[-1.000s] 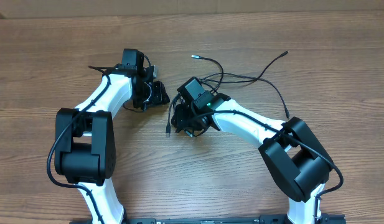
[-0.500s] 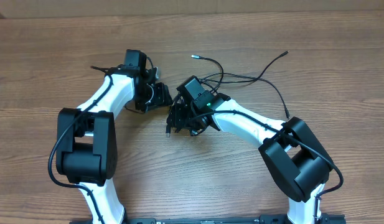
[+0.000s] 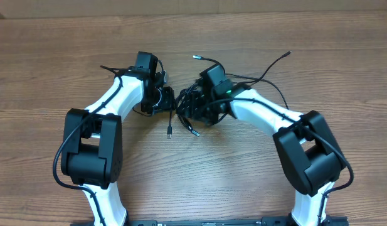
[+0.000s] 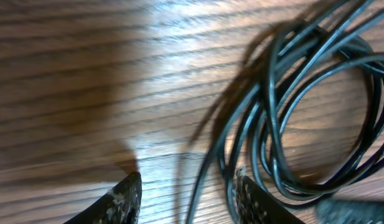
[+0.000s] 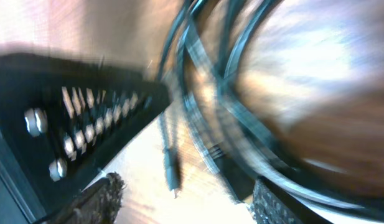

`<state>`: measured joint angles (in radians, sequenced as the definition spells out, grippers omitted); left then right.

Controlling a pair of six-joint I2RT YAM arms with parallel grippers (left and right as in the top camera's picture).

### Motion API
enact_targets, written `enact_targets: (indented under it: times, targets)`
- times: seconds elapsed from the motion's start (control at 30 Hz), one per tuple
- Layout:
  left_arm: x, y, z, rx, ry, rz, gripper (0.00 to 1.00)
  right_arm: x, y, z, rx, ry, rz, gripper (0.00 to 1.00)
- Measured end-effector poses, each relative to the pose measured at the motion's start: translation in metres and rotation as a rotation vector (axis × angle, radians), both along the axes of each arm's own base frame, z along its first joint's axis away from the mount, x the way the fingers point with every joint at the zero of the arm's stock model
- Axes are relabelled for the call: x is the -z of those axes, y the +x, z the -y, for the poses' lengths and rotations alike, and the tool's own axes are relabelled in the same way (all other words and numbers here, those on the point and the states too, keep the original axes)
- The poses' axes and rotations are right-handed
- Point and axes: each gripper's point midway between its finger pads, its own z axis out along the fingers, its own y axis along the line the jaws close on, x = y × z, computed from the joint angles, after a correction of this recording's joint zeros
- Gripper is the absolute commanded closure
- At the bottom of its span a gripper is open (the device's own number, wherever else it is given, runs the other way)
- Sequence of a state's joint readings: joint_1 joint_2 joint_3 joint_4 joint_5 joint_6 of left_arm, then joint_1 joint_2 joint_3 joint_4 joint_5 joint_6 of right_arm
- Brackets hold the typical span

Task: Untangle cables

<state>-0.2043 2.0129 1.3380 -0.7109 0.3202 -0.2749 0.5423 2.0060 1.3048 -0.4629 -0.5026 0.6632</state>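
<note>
Thin black cables lie in a tangle (image 3: pixel 184 110) at the table's middle, between my two grippers. Loose strands (image 3: pixel 269 71) trail to the upper right, and one plug end (image 3: pixel 169 132) lies below the tangle. My left gripper (image 3: pixel 164 99) sits at the tangle's left edge. In the left wrist view the left gripper (image 4: pixel 188 196) is open, with one strand (image 4: pixel 203 186) running between its fingers and looped cables (image 4: pixel 316 124) to the right. My right gripper (image 3: pixel 197 108) is over the tangle. The right wrist view is blurred: the right gripper (image 5: pixel 192 196) is open, a plug (image 5: pixel 172 169) hangs between its fingers, and cables (image 5: pixel 226 93) cross above.
The wooden table (image 3: pixel 344 125) stretches around the tangle. Another plug end (image 3: pixel 194 56) lies behind the grippers and a strand tip (image 3: pixel 288 53) at the upper right. The black body of the left gripper (image 5: pixel 73 118) fills the left of the right wrist view, close by.
The left gripper has moved right up to the tangle. The right gripper has shifted up and right, leaving the bundle in place, and its jaws have opened wider.
</note>
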Motion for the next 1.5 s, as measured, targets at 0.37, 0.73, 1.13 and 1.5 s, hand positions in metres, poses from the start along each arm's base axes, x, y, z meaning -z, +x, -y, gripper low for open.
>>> enact_targets:
  times: [0.37, 0.73, 1.13, 1.5]
  targets:
    - [0.007, 0.001, 0.02, 0.043, 0.04, 0.011, 0.58, 0.007, 0.021, 0.021, 0.074, -0.084, 0.062, 0.33]
    - [0.009, 0.001, -0.001, 0.018, 0.164, 0.001, 0.54, 0.015, 0.024, 0.036, 0.108, -0.17, 0.074, 0.33]
    - [0.009, 0.015, -0.007, -0.016, 0.205, 0.046, 0.46, 0.015, 0.025, 0.036, 0.111, -0.174, 0.077, 0.32]
    - [0.01, 0.018, -0.005, -0.015, 0.197, 0.043, 0.45, 0.016, 0.024, 0.037, 0.11, -0.176, 0.073, 0.32]
